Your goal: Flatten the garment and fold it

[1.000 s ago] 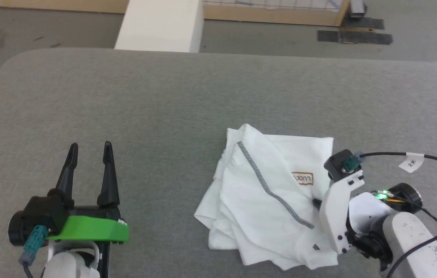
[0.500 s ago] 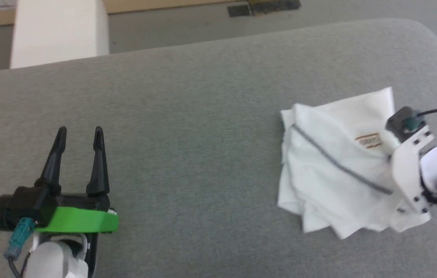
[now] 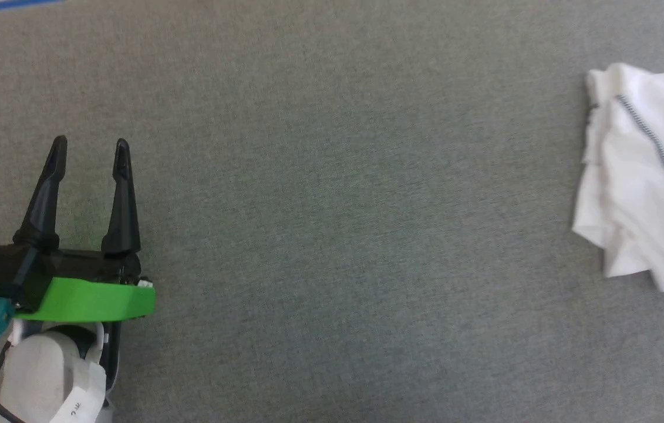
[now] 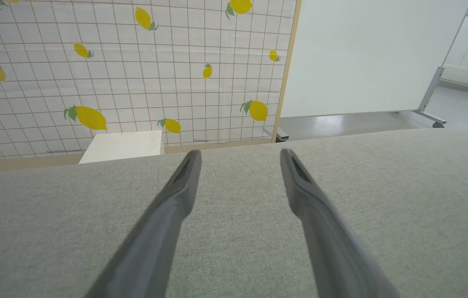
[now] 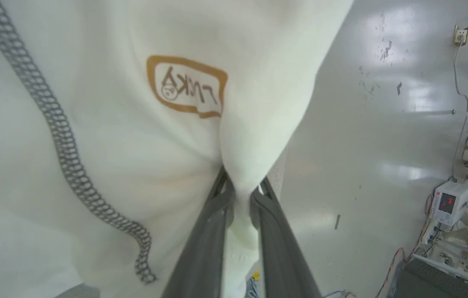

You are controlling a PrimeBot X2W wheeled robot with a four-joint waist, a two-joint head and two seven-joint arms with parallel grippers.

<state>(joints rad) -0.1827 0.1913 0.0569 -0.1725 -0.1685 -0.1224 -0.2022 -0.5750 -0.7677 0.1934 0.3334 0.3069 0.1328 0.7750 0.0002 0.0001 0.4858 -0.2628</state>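
The T-shirt (image 3: 643,176) is lying crumpled at the right side of the grey table (image 3: 332,205), the right gripper (image 5: 240,186) is pinching a fold near its brown label (image 5: 186,85), and the left gripper (image 3: 90,147) is hovering well apart, fingers spread.

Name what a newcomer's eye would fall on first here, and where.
The white T-shirt bunched at the head view's right edge stands out against the grey surface; the right wrist view shows a fold pinched in the right gripper. The left gripper, green-banded and open, sits lower left, and a lemon-print wall lies beyond it in its wrist view.
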